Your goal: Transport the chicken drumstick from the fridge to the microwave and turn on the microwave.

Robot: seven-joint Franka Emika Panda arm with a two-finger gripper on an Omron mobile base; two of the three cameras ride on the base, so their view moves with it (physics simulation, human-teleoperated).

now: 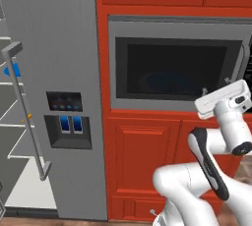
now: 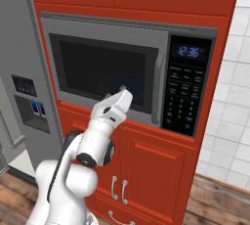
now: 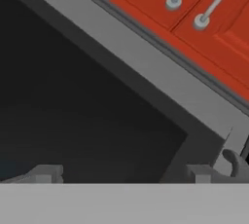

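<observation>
2 fingers (image 3: 121, 174) stand wide apart with nothing between them; in the hand view I see their tips spread at the bottom, facing the dark glass of the microwave (image 2: 105, 70). From my seat the door looks shut. In the right base view the hand sits just in front of the window's lower edge, at about 6 o'clock on the glass, with the curved handle (image 2: 157, 89) off toward 3 o'clock and the keypad (image 2: 185, 92) beyond that, its clock lit blue. Behind the glass I can make out a faint round blue shape, probably a plate (image 2: 122, 83); I cannot pick out the chicken drumstick through the dark window, so I can't say for certain where it lies. My guess is that it is already inside, since the fingers are empty and the door is closed.

At 9 o'clock in the left base view the fridge (image 1: 64, 72) has its door (image 1: 29, 122) hanging open, white shelves showing.

I judge the hand is parked low and open because the carrying is finished. What remains is the keypad, so I would shift toward 3 o'clock and press start.
</observation>
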